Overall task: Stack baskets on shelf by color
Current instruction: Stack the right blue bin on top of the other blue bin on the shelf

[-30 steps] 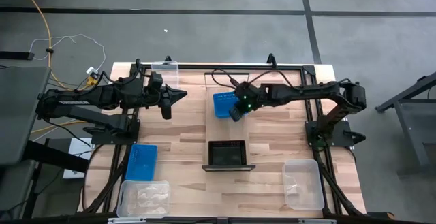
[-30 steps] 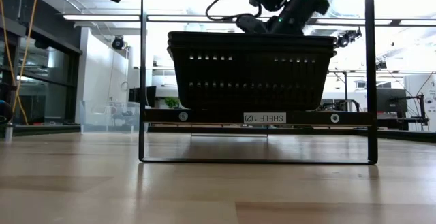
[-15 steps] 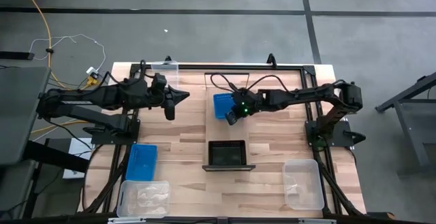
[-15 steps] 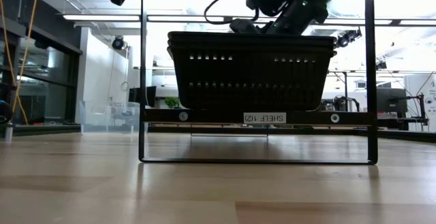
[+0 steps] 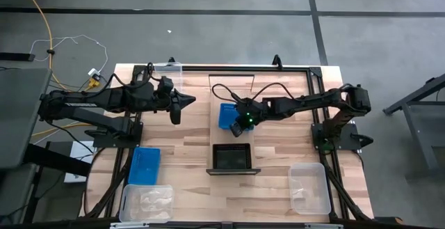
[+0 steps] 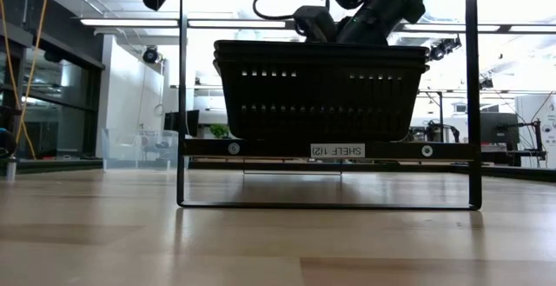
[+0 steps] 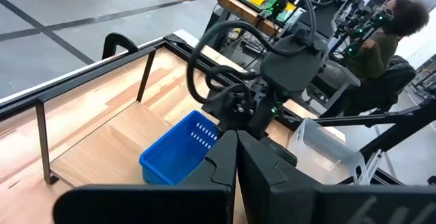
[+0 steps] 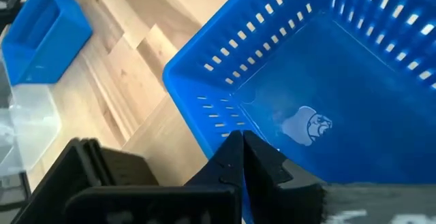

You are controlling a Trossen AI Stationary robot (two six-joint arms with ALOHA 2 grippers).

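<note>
High view: right gripper (image 5: 239, 122) clamped on the rim of a blue basket (image 5: 228, 113), basket being slid toward the near table edge, standing on the shelf (image 5: 229, 83) at the table's far middle. Right wrist view: both dark fingers (image 8: 235, 157) pinched together over the near blue wall, thin plastic between them, basket floor tilted away beyond. Ahead of and below that gripper, toward the near table edge, black baskets (image 5: 231, 156) nested on a low rack (image 6: 326, 149); far off to its side, a second blue basket (image 5: 144, 165) flat on the tabletop with a clear basket (image 5: 147, 202) just beside it; another clear basket (image 5: 309, 187) near the right-hand corner, and one more clear basket (image 5: 168, 68) at the far edge. Left gripper (image 5: 182, 100) raised, fingertips together, holding nothing, pointed toward the held basket and well apart from it. Likely risks: a one-wall pinch letting the basket swing or slip free; a tilted set-down catching a corner on the shelf's dark frame; a landing skewed enough to spoil later blue stacking.
</note>
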